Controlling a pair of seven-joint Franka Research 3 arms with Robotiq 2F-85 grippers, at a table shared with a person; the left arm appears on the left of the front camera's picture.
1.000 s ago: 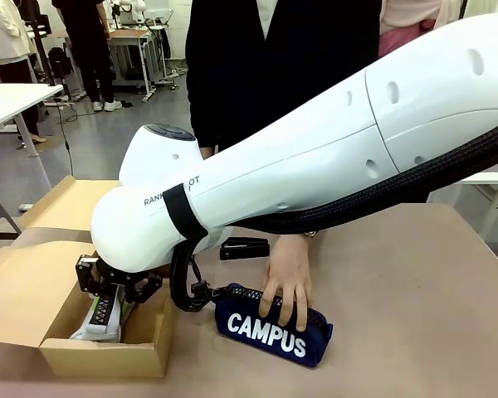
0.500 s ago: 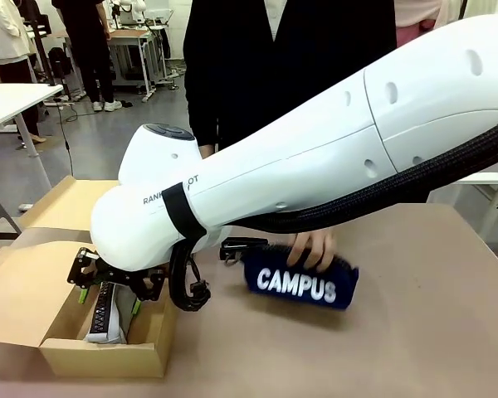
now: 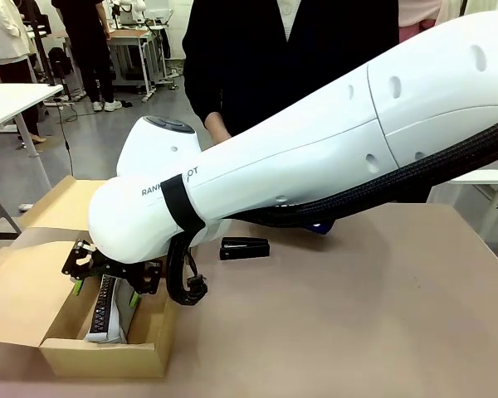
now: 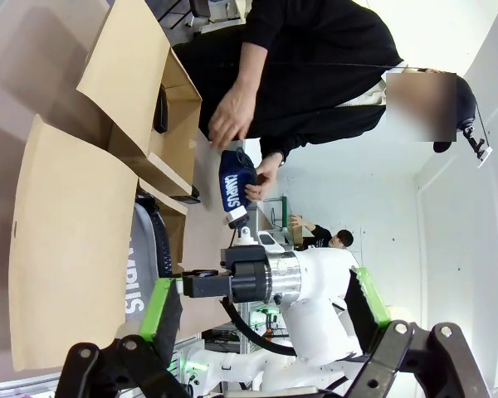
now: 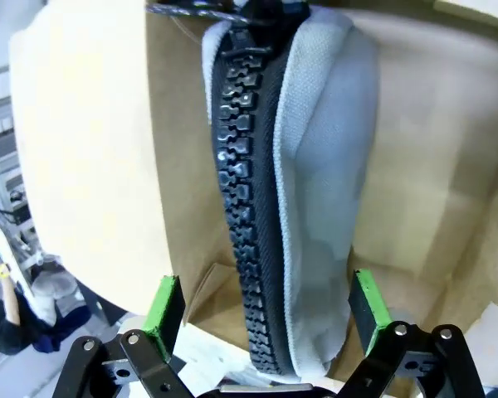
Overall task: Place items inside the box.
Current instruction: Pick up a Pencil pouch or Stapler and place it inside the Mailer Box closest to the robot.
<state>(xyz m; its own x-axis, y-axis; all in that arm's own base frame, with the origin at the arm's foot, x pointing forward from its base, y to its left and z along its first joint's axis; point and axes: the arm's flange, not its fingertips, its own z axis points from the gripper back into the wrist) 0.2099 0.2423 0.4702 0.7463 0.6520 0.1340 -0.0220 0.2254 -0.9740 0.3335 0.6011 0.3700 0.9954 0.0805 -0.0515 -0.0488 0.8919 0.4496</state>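
Note:
My right gripper (image 3: 108, 278) hangs open just above the cardboard box (image 3: 108, 358) at the table's left. A grey pencil case (image 3: 104, 315) with a black zip lies inside the box. In the right wrist view this case (image 5: 315, 191) lies lengthwise below the spread fingers of the right gripper (image 5: 266, 311), free of both green pads. A black stapler (image 3: 245, 248) rests on the table to the right of the box. The person holds a navy "CAMPUS" case (image 4: 232, 184) up in one hand. My left gripper (image 4: 261, 319) is open with nothing between its fingers.
The box's flaps (image 3: 33, 282) fold outward to the left and back. My right arm's white forearm (image 3: 332, 157) spans the table's middle and hides much of the person's hands. Mostly bare brown tabletop (image 3: 357, 332) lies to the right of the box.
My right gripper has opened and let go of the grey case, which now lies in the box. The person has lifted the navy case off the table, up behind my arm.

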